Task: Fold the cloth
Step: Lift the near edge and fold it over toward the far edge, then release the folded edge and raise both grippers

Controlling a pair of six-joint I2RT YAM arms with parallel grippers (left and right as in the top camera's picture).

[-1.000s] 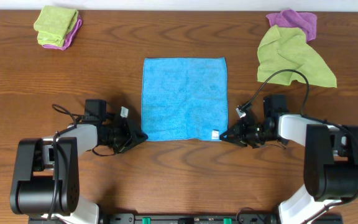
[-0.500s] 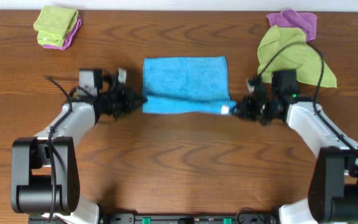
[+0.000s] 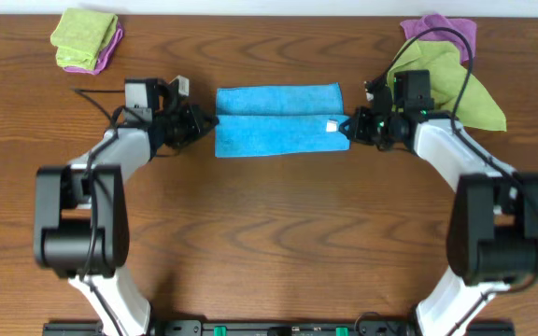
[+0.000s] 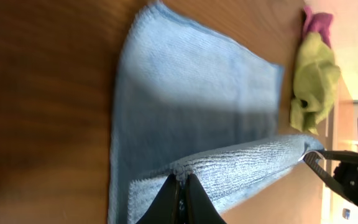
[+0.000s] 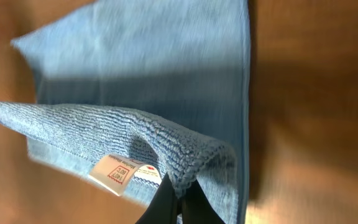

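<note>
Tautly, left gripper [image 3: 210, 124] and right gripper [image 3: 347, 126] hold the cloth [image 3: 278, 138] edge raised.

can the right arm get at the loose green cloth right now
Likely in reach: the loose green cloth lies just beside the right pincer, nothing between. But the pincer is shut on the blue cloth's corner.

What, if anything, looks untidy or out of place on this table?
The lime-green cloth at the far right lies crumpled over a purple cloth, unlike the neatly folded pair at the far left. The blue cloth itself looks even, mid-fold.
</note>
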